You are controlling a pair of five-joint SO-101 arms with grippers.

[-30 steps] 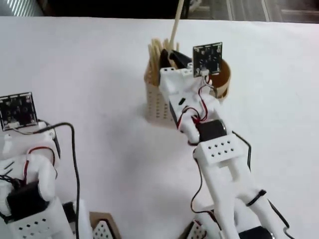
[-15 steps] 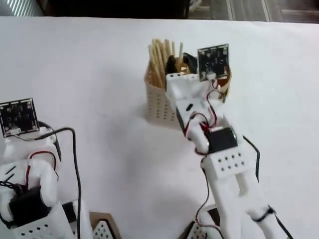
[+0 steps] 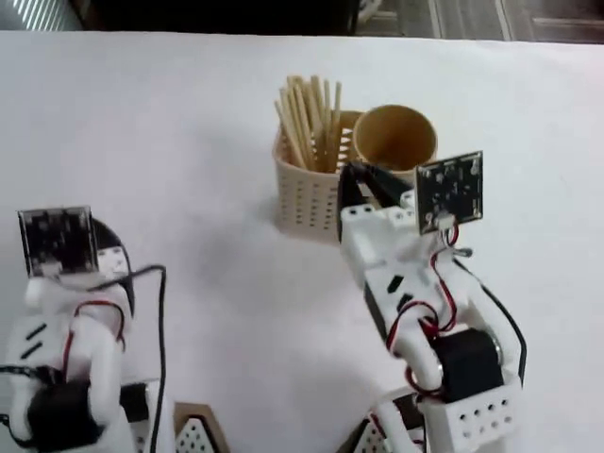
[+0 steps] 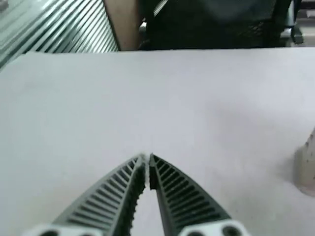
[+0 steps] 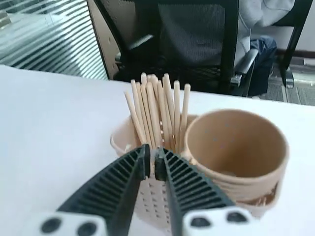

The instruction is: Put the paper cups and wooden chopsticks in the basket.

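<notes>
2 hands are pressed together, empty: left hand (image 4: 147, 160) over the counter (image 3: 170, 123), right hand (image 5: 151, 155) beside the basket (image 3: 307, 203). I'd ease it away gently, sparing the chopsticks (image 3: 307, 118) and cup (image 3: 394, 137) inside.

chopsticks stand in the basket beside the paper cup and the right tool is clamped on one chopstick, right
No. The chopsticks stand in the basket beside the paper cup, but the right tool is shut on nothing, as the right wrist view shows.

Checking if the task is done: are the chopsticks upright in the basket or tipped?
Upright, slightly fanned: the chopsticks stand in the basket, tops above its rim, beside the paper cup.
</notes>
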